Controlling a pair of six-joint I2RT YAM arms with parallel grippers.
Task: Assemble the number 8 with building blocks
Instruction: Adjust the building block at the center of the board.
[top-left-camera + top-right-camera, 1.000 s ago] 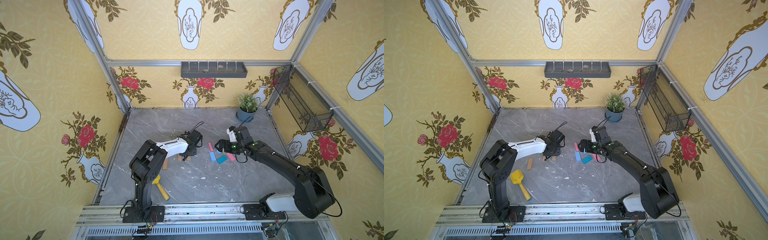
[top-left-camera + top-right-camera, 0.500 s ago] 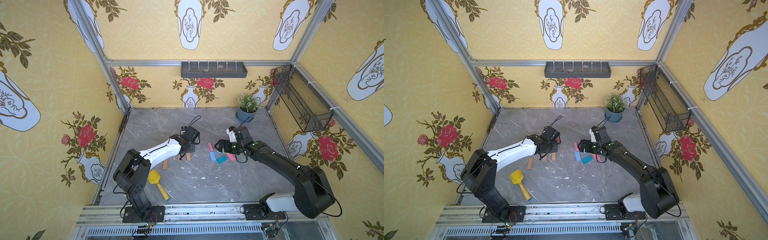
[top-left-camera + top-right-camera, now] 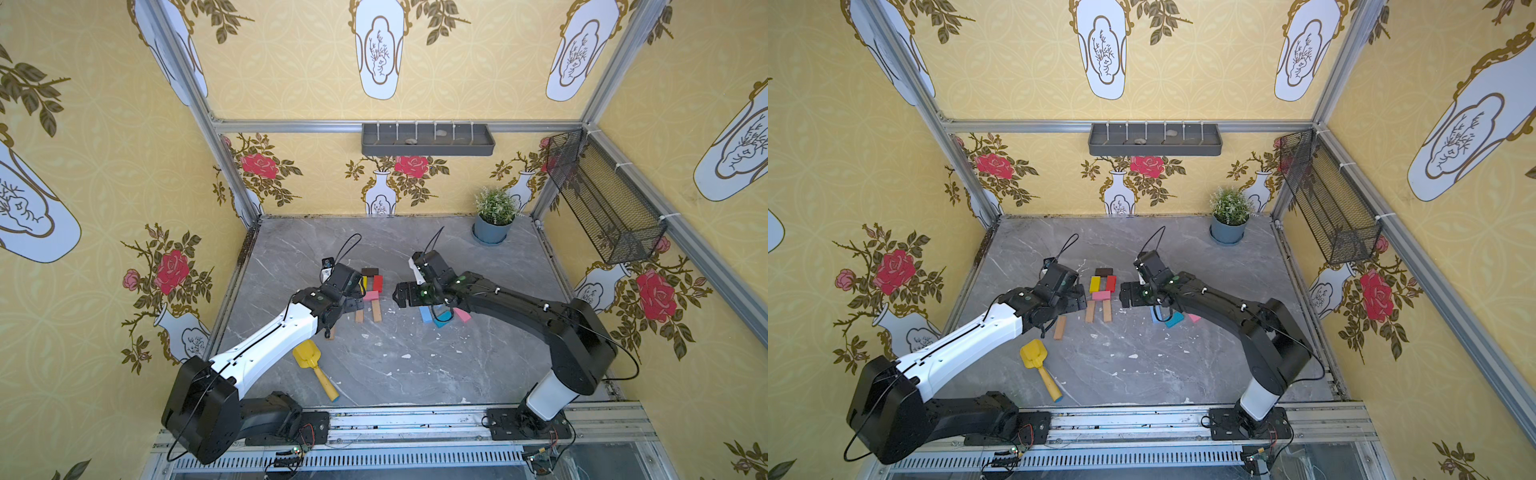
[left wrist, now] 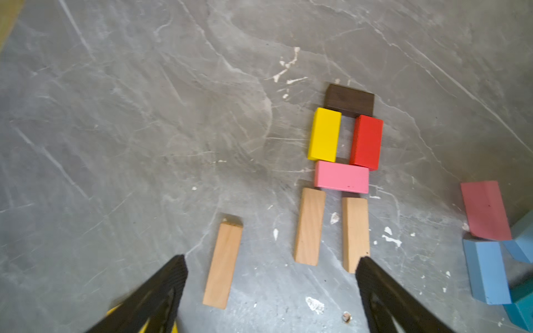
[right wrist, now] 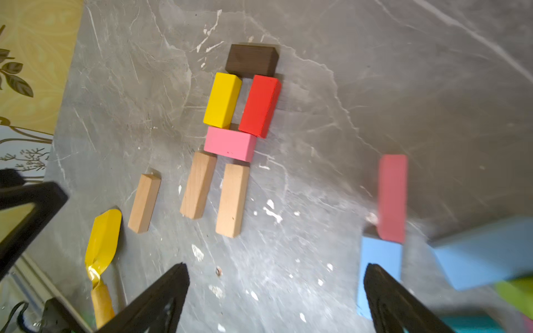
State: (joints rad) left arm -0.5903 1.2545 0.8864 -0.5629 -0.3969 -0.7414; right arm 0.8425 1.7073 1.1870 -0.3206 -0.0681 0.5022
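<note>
Your left arm point(image 3: 266, 345) reaches from its base at the near edge forward over the grey marble floor point(image 3: 415, 374), with the white forearm low and slanted toward the middle. The left gripper point(image 4: 271, 274) hangs over the floor with its jaws wide apart, and it holds nothing. In the left wrist view the loose tan block point(image 4: 223, 263) lies flat on the floor in the gap between the two fingers, and they do not touch it.

Your right arm point(image 3: 519, 307) comes from the near right corner with a bent elbow and points toward the middle from the opposite side. The right gripper point(image 5: 274, 276) also has its jaws wide apart and is empty. Under this arm lies a small heap in which a light blue block point(image 4: 487, 271), a teal block point(image 4: 522, 308) and a rose block point(image 4: 486, 210) touch one another.

Between the two grippers you see the figure lying flat. The dark brown block point(image 4: 349, 100) lies across the far end. The yellow block point(image 4: 324, 134) and the red block point(image 4: 366, 141) run lengthwise side by side, and the pink block point(image 4: 341, 176) lies across their near ends. Two tan blocks point(image 4: 310, 226) continue from the pink one toward the near edge, with a narrow gap between them. The lower loop is open at its near end. The loose tan block lies just beside this pair, on the left arm's side.

The yellow toy shovel point(image 3: 309, 357) lies near the left forearm, apart from the blocks.
</note>
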